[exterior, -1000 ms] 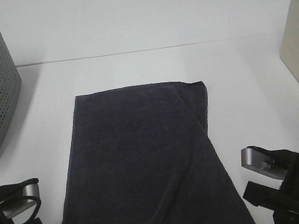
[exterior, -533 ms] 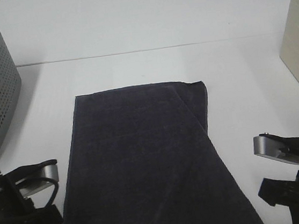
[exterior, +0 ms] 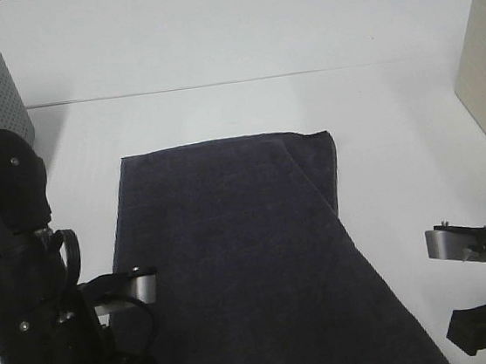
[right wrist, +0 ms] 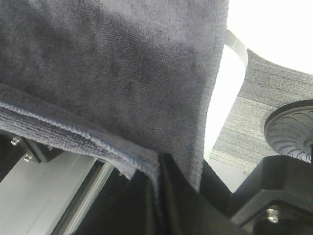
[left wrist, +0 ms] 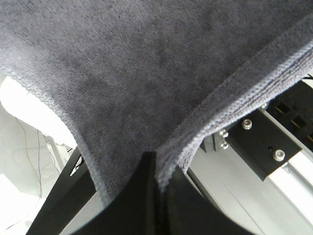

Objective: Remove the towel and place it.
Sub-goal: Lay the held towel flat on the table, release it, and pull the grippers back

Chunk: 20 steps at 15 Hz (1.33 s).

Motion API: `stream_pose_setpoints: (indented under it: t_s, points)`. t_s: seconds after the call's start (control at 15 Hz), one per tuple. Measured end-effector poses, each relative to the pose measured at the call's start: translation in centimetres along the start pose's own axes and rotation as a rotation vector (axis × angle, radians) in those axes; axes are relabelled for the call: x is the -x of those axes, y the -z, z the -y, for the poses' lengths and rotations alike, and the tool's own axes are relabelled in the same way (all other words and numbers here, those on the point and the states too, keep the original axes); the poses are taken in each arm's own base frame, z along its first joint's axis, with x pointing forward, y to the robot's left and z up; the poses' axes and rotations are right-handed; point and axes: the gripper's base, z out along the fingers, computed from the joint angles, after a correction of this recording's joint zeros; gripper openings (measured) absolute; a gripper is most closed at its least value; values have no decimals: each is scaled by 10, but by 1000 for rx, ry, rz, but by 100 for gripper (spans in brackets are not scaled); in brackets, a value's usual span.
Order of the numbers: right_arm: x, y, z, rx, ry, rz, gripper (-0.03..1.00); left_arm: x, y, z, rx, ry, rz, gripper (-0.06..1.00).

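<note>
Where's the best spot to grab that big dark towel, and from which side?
By its near hemmed edge, close to the corners, coming from the robot's side: the towel lies flat, but that end hangs off the table. The left gripper and right gripper pinch it there.

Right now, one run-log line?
dark charcoal-grey terry towel: far end on white table | left jaws: shut on hem | right jaws: shut on hem

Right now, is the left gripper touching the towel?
Touching. The left wrist view shows the left gripper shut on the towel, with the hemmed edge pinched between its jaws.
</note>
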Motion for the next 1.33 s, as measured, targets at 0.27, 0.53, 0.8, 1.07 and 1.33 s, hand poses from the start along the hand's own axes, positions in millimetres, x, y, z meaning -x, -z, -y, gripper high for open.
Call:
stream_pose_setpoints:
  t_s: [0.27,0.53,0.8,1.07,1.33]
  points:
    - [0,0,1,-11,5,1,1,-1,0,-2,21,-5,-7,5]
    - [1,0,0,6,33,7,3,-2,0,-4,37,-9,-26,21]
    - [2,0,-2,30,21,18,43,-4,0,-4,41,-9,-41,48]
    - [2,0,-4,53,17,26,62,-4,0,-2,13,5,-42,61]
    - [8,9,-8,61,31,52,63,0,5,2,10,-25,-21,63]
